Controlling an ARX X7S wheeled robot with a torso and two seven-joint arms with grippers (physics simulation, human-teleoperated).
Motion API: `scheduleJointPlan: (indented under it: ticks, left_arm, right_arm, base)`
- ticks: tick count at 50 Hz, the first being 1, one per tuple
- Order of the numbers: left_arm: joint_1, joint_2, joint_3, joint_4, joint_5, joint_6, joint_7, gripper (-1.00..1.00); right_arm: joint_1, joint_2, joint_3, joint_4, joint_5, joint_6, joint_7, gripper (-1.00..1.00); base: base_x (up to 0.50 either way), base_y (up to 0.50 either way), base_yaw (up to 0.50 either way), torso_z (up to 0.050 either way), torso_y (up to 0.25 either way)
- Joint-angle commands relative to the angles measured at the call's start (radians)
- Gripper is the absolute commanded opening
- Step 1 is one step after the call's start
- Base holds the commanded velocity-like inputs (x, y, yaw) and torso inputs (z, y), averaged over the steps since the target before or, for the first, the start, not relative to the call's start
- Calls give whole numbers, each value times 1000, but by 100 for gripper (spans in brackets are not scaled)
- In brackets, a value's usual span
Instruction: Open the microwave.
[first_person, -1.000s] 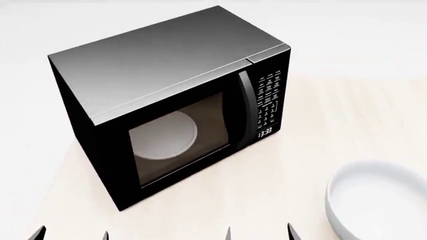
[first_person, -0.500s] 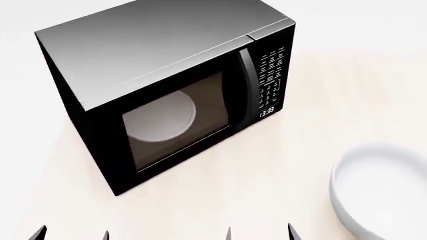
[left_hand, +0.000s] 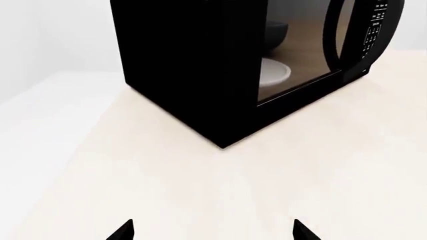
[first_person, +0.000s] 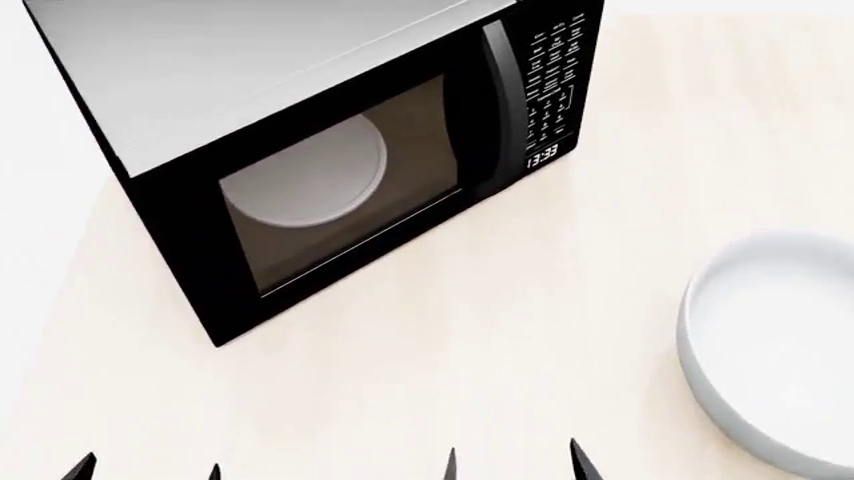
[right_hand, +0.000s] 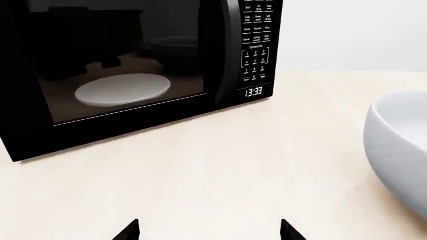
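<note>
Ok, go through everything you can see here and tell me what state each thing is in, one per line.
microwave: door shut, upright on the table, clock lit reading 13:33
turntable: flat inside the microwave, nothing on it
white bowl: upright on the table, empty as far as it shows
left gripper: open, holding nothing
right gripper: open, holding nothing

Pale wooden table (first_person: 534, 330) (white surroundings).

White bowl (first_person: 774, 350) on pale wooden table (first_person: 467, 340), right side.
</note>
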Motion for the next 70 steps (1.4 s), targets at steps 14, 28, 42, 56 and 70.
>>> scheduleJointPlan:
  ticks: [14, 28, 42, 56, 70]
  left_arm:
    - [4, -16, 3, 13, -37, -4, -8, 100]
    - [7, -28, 8, 25, -52, -5, -20, 100]
    - [11, -35, 16, 33, -61, -1, -29, 100]
    - [5, -41, 18, 26, -72, 4, -32, 100]
    - [3, -49, 23, 25, -85, 7, -33, 100]
  right_arm:
    - [227, 49, 6, -140, 74, 331, -18, 100]
    - [407, 71, -2, -39, 81, 434, -50, 100]
    - [549, 77, -9, 3, 80, 526, -52, 100]
    - [680, 56, -20, 145, 81, 536, -72, 100]
    - [792, 28, -44, 342, 61, 503, -88, 100]
  base:
    - [0, 0, 0, 0, 0]
    - [0, 0, 0, 0, 0]
    - [0, 0, 0, 0, 0]
    - [0, 0, 0, 0, 0]
    - [0, 0, 0, 0, 0]
